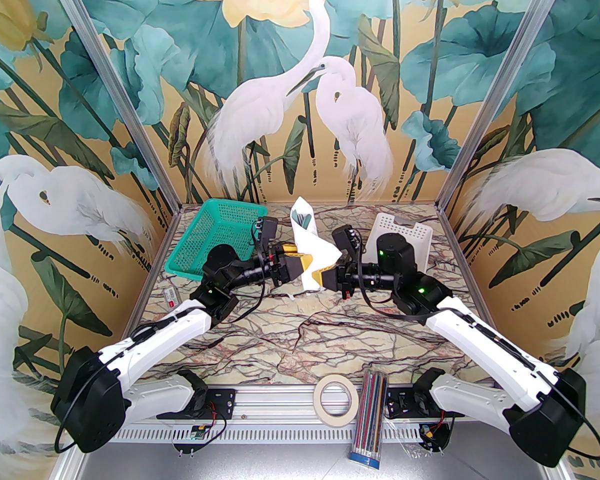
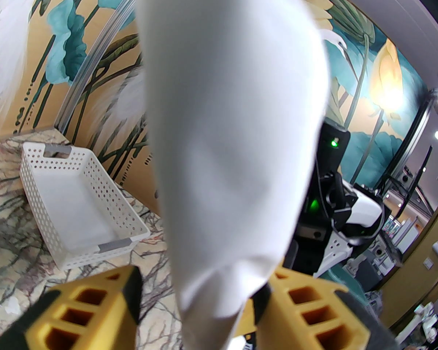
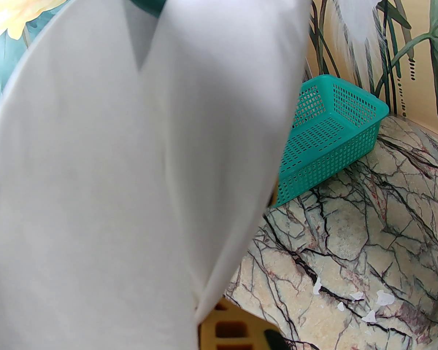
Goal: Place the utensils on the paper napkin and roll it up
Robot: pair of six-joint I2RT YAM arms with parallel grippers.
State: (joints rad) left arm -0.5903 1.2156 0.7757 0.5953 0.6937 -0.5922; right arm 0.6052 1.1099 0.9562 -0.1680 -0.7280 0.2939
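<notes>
Above mid-table, seen from overhead, two robot arms meet nose to nose w/ a wrapped bundle held up btwn them. It is the paper napkin [image 1: 314, 255], white, folded into a loose cone round the utensils [image 1: 304, 219]. Their dark green ends poke out of the open top, which points up and away from the arms. Bundle looks lifted off the marble table [image 1: 300, 333], not lying on it.

Tool state: the right gripper [image 1: 320, 275] is closed, pinching the napkin's lower end from the right. It looks like the grip carrying the bundle. At the left gripper [image 2: 200, 304], seen from its wrist, the yellow fingers [image 2: 95, 312] stand either side of the napkin's bottom tip, part open. One pad touches the paper and the other shows a gap, so no real squeeze there.

Nearby, untouched: teal basket [image 1: 215, 240] back left, white perforated basket [image 1: 405, 230] back right, tape roll [image 1: 336, 397] and pencil pack [image 1: 370, 413] at the near edge. Small white scraps [image 3: 365, 306] lie on the marble in the right wrist view.

Risks, my read:
- Roll isn't tight yet. W/ one firm pinch only, the wrap could spring open, esp. any loose flap.
- If the cone tips over, spoon or fork could slide out the open top.
- Thin paper may tear at the pinch if the arms pull apart or twist against each other. Scraps may be from that, can't tell.
- Left jaws closing off-centre could catch paper only and miss the handles inside.
</notes>
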